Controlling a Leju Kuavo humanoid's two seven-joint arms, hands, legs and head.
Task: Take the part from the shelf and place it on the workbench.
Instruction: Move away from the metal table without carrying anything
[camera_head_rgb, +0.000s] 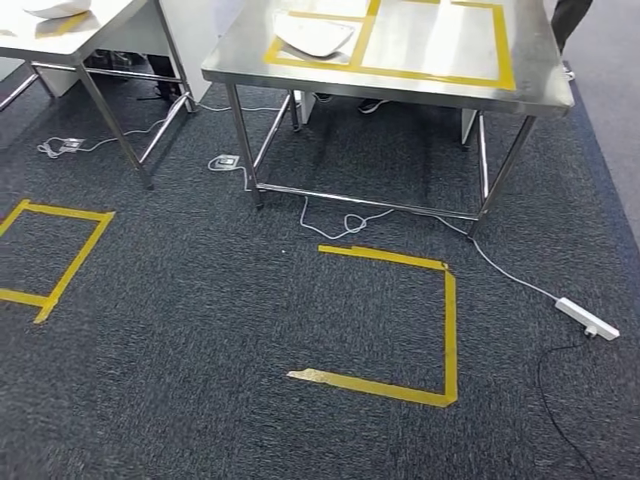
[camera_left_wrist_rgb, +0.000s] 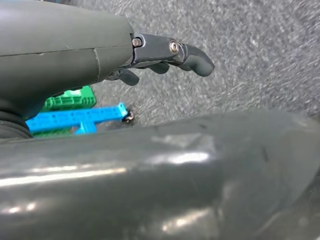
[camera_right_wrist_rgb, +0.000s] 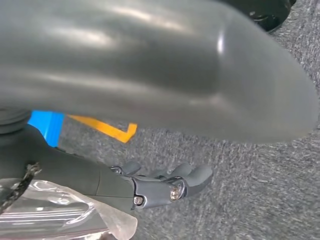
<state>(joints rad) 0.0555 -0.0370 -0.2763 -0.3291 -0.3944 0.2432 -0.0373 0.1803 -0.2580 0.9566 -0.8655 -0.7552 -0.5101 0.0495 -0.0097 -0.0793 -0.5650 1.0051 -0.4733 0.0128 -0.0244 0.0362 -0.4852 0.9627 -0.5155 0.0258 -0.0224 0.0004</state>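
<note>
From where I stand the robot is out on the carpet, facing a steel workbench with yellow tape squares marked on its top. A flat white piece in a clear bag lies inside the nearer left square, which looks like a part of the kind the task means. A second steel table stands off to the left, and a taped outline on the floor sits just in front of the bench. Both arms hang low over the carpet. The left hand holds nothing, its fingers loosely stretched out and a little apart. The right hand also has its fingers reaching forward, but crinkled clear plastic lies right against its underside. I cannot tell whether it grips that or whether there is a part inside. My guess is that this is a walking step between shelf and bench, not a pick or a placement. If the plastic is a bagged part, the next move calls for stepping up into the floor outline, square to the bench, and lifting the right arm over a free taped square. A white power strip and its cable trail close by on the right, so the feet need care.
</note>
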